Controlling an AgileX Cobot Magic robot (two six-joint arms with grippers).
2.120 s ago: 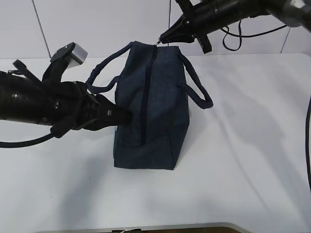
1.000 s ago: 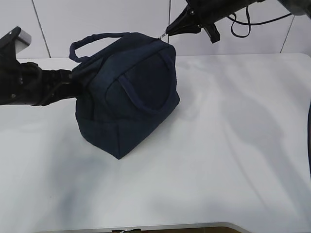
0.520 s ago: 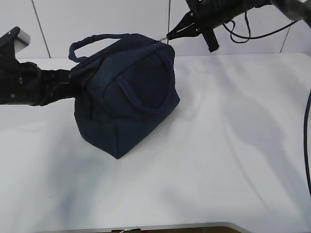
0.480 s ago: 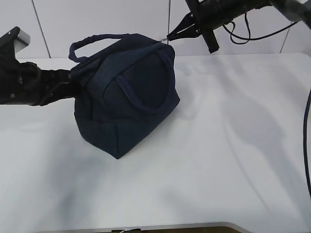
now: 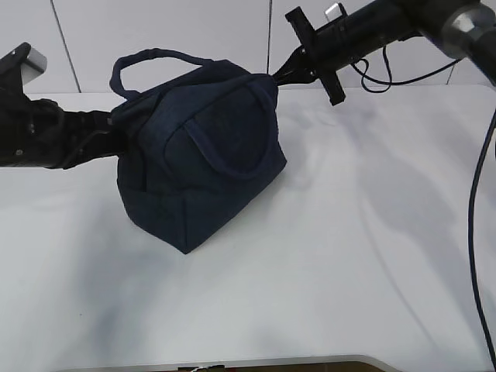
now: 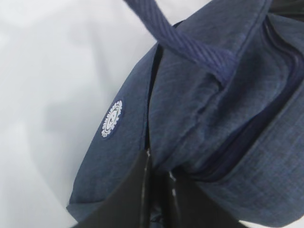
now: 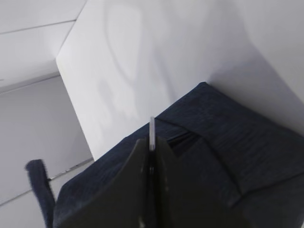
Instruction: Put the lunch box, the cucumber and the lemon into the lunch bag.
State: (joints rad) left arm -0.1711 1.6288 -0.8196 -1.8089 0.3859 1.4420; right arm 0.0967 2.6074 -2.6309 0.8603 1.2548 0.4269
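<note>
In the exterior view, the large dark navy fabric lunch bag (image 5: 203,151) stands on the white table (image 5: 349,256), tilted, at about 10 o'clock of the table centre, with one loop handle (image 5: 143,63) standing up at its 11 o'clock corner and a second loop handle (image 5: 225,147) lying flat against the side panel that faces the camera. The black left gripper (image 5: 116,139) enters from 9 o'clock and meets the bag's left end; its jaws are closed tight on the fabric there. The black right gripper (image 5: 277,74) comes down from 1 o'clock and its tip touches the bag's upper corner at 1 o'clock; the jaws are narrow. In the left wrist view, the left gripper (image 6: 159,183) sits at 6 o'clock of the frame, its two dark fingers (image 6: 130,190) pressed together on a fold of the bag's navy fabric, beside a small round white emblem (image 6: 112,118) at 9 o'clock of the fold; the closed zipper seam (image 6: 247,137) runs toward 2 o'clock. In the right wrist view, the right gripper (image 7: 151,152) points up from 6 o'clock, jaws pinched on a thin silver metal zipper pull (image 7: 152,132) at the bag's corner. The lunch box, the cucumber and the lemon are not visible in any view.
</note>
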